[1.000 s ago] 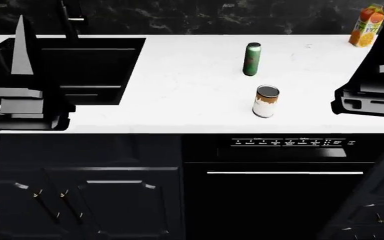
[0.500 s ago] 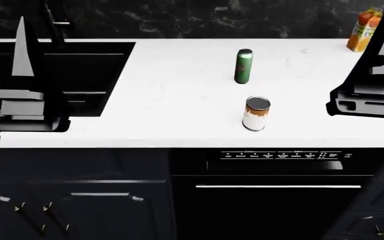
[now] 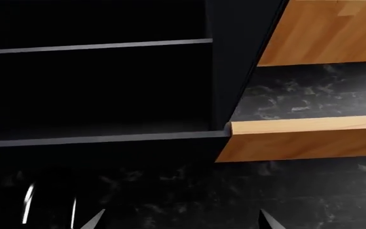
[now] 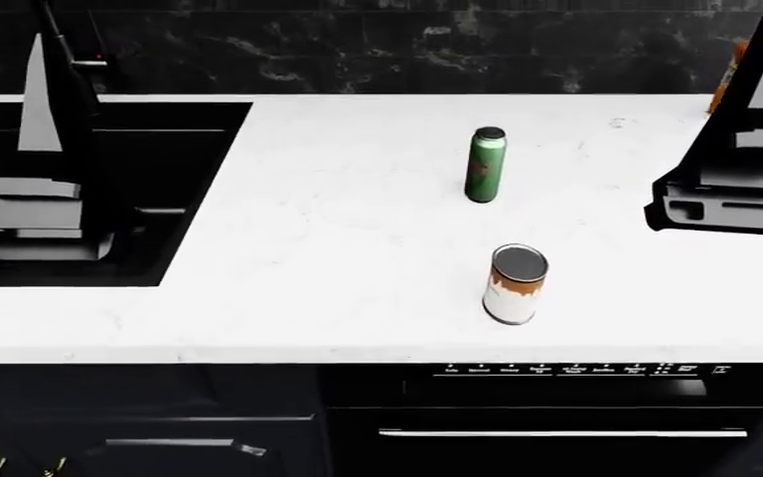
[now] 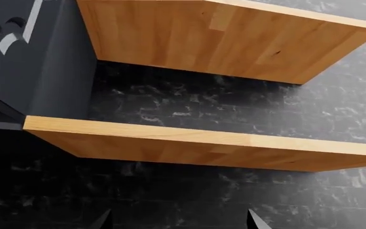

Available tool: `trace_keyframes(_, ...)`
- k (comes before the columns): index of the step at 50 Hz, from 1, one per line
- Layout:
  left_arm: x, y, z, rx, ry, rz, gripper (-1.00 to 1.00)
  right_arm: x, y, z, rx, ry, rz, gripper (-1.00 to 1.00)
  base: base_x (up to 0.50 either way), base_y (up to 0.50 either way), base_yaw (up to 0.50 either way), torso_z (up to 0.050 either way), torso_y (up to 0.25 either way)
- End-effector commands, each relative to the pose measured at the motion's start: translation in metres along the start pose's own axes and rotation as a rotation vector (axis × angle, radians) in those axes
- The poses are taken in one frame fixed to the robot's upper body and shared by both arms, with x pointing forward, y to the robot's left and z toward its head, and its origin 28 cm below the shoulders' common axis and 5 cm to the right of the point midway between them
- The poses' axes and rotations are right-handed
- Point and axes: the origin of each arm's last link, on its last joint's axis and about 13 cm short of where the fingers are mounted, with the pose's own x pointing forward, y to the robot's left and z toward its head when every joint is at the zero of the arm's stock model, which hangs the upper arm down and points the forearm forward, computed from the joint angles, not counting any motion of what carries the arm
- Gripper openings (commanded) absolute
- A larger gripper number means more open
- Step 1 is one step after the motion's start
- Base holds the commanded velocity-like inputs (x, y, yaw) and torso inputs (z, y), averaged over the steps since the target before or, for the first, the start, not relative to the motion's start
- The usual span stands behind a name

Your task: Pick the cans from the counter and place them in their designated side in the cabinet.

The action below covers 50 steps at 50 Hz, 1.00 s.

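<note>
Progress: nothing is placed so far; by my judgement the task is at its very start.
Green can (image 4: 485, 165): stands upright on the counter (image 4: 315, 248), towards the back, apart from both hands.
White can (image 4: 515, 284): upright too, nearer the front edge, just in front of the green one with a clear gap between them.
Left hand (image 4: 40, 169): raised over the sink (image 4: 156, 169) at the counter's left end, holding nothing; its two fingertips show well apart in the left wrist view, so it is spread.
Right hand (image 4: 753, 169): raised over the right end of the counter, empty, fingertips likewise spread in its own wrist view.
Cabinet (image 3: 100, 95): the left wrist camera looks into dark open shelves beside wooden shelves (image 5: 234, 38); no can is inside as far as I can see.
Left to do: grasp each can, lift it and set it on its own side; both picks and both placements remain.
</note>
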Motion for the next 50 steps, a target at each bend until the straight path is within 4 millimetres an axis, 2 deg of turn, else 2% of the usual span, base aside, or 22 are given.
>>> trace_keyframes(1,-0.001,0.001,-0.0002,0.0,0.001,0.003,1.0,-0.0002,0.0012,0.0002,-0.001,0.001,0.009,1.0,0.4,-0.07,0.0,0.0,0.0)
trace_keyframes(50,-0.0037,0.004,0.0015,-0.004,-0.005,0.013,1.0,-0.0013,0.003,0.0047,-0.01,0.001,0.019,1.0,0.39,-0.07,0.0,0.0,0.001)
